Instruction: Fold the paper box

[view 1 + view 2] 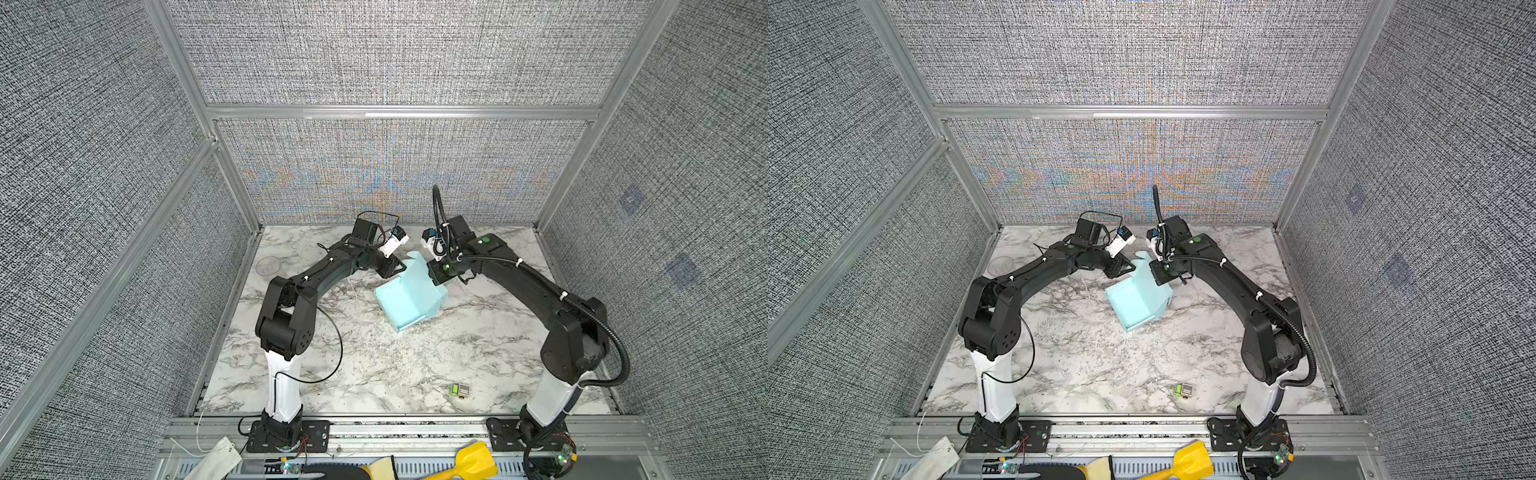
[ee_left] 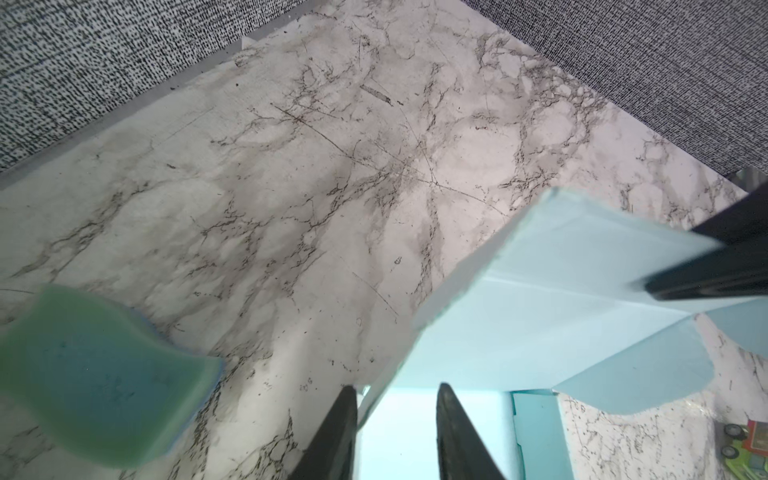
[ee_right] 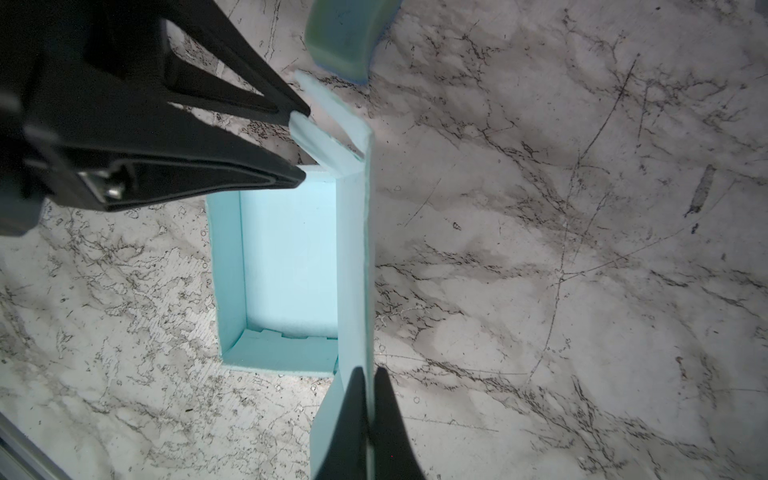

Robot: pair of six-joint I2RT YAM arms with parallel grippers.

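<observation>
We judge the paper box light, crease-prone card, best held by flap edges: right gripper clamps its lid, left gripper straddles a tab (jaws apart).

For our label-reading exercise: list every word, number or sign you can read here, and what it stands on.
None can be read.
The paper box is plain, unprinted.
Any marking on the small green object is too small to tell.
</observation>
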